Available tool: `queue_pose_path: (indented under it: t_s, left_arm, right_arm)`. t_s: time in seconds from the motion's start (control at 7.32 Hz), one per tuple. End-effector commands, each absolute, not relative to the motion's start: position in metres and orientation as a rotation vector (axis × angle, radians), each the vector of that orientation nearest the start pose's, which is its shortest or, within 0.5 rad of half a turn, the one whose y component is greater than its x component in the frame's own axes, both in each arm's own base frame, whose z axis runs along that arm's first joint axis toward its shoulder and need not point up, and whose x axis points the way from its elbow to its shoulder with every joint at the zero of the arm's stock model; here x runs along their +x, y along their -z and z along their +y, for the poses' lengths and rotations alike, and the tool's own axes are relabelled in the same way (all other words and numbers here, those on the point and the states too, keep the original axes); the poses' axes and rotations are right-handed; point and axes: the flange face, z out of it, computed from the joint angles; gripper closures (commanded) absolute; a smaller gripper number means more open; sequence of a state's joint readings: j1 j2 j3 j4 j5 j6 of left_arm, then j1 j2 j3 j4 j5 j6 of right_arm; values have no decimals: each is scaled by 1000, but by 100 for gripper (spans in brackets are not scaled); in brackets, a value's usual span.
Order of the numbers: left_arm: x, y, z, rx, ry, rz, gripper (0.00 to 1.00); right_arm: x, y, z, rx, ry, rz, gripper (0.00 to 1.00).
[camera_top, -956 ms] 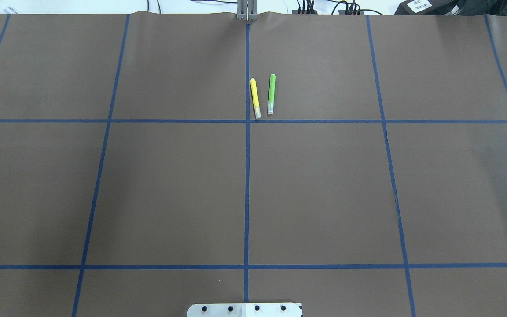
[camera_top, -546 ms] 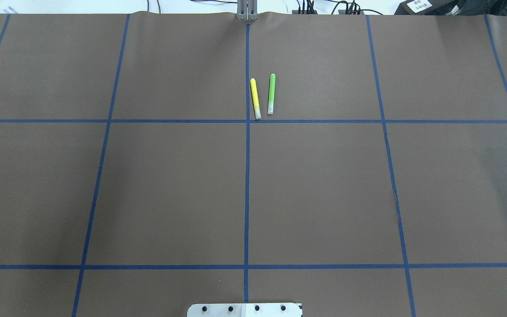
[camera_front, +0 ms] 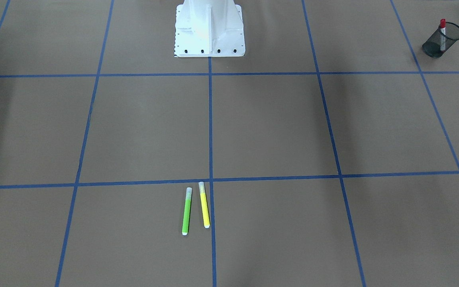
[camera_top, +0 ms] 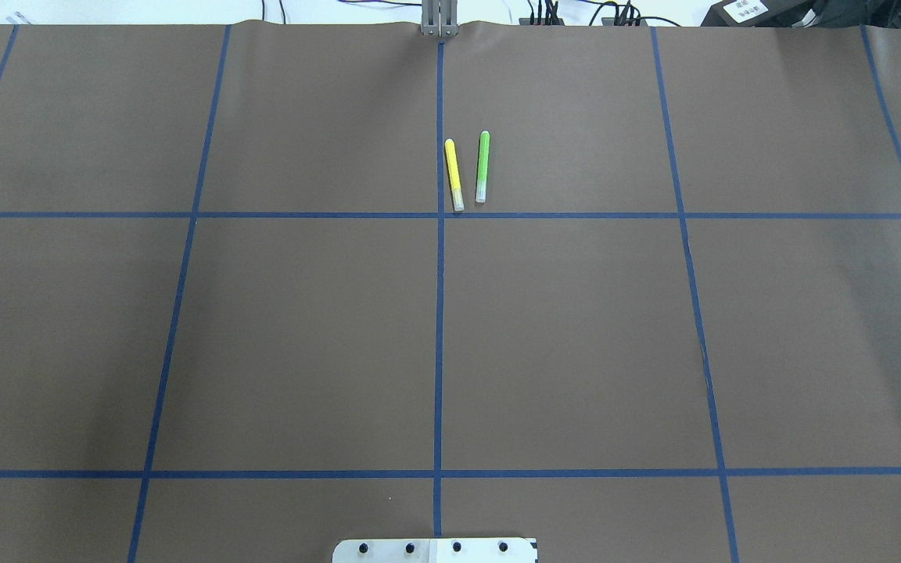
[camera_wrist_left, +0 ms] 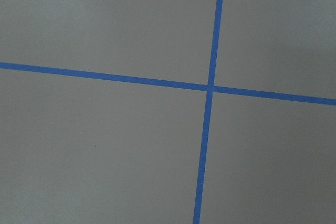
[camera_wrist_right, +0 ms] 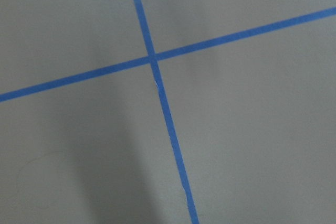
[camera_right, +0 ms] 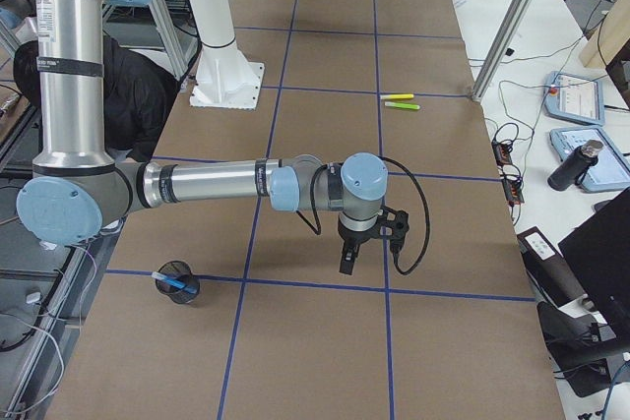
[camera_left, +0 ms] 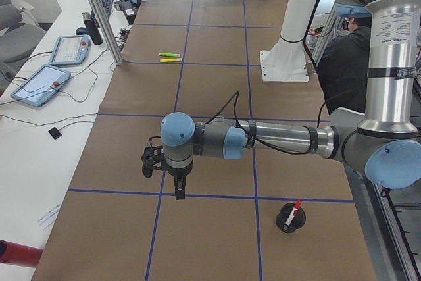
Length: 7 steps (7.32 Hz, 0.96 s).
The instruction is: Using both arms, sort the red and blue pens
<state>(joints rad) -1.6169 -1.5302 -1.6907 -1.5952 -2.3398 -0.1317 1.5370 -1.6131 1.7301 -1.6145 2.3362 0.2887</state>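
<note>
Two arms reached out level over the bench, one at each end. The left arm [camera_left: 276, 139] held its forearm flat, wrist bent straight down, and the left gripper [camera_left: 179, 193] hung high above a blue tape line [camera_left: 118, 191]. Whether its jaws were parted or closed I cannot tell (only a side view caught it). The right arm [camera_right: 207, 184] mirrored that pose at the other end, the right gripper [camera_right: 346, 265] pointing down near a tape line, its jaws equally impossible to judge. Each wrist camera showed brown paper and a tape crossing [camera_wrist_left: 210, 87].

The red pen [camera_left: 297, 206] stood tilted in a mesh cup [camera_left: 284, 223] near the bench's left end, toward the robot's edge, apart from the left gripper. The blue pen [camera_right: 173, 282] leaned in a second mesh cup [camera_right: 192, 292] near the right end, toward the same edge.

Wide brown squares lay between the grippers and a green marker [camera_top: 482, 166] and yellow marker [camera_top: 454, 174], which lay side by side, not touching, midway along the bench toward the operators' edge. A white pedestal [camera_front: 209, 28] stood at the middle of the robot's edge.
</note>
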Motion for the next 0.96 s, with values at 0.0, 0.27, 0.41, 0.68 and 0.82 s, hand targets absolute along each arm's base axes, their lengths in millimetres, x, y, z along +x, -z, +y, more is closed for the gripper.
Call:
queue_pose_path:
  t_s: [0.0,0.27,0.41,0.68,0.82]
  left_arm:
    - [-86,-614,-480,115,111,773,0]
    - [-86,-616,-481,118,106,774,0]
    - [-85,-618,-480,115,103,774,0]
    - [-86,-618,-480,115,106,774,0]
    - [-86,-618,-480,115,108,774,0]
  right_arm:
    - [48,-598,-479,-39,-205,-775,0]
    - [49,-583,-481,-10,-196,-777,0]
    - [49,-585,-479,-15,-199,-777,0]
    - [49,-588,-477,-21,-201,-777,0]
    - [49,-589,-476,-24,-202,-777,0]
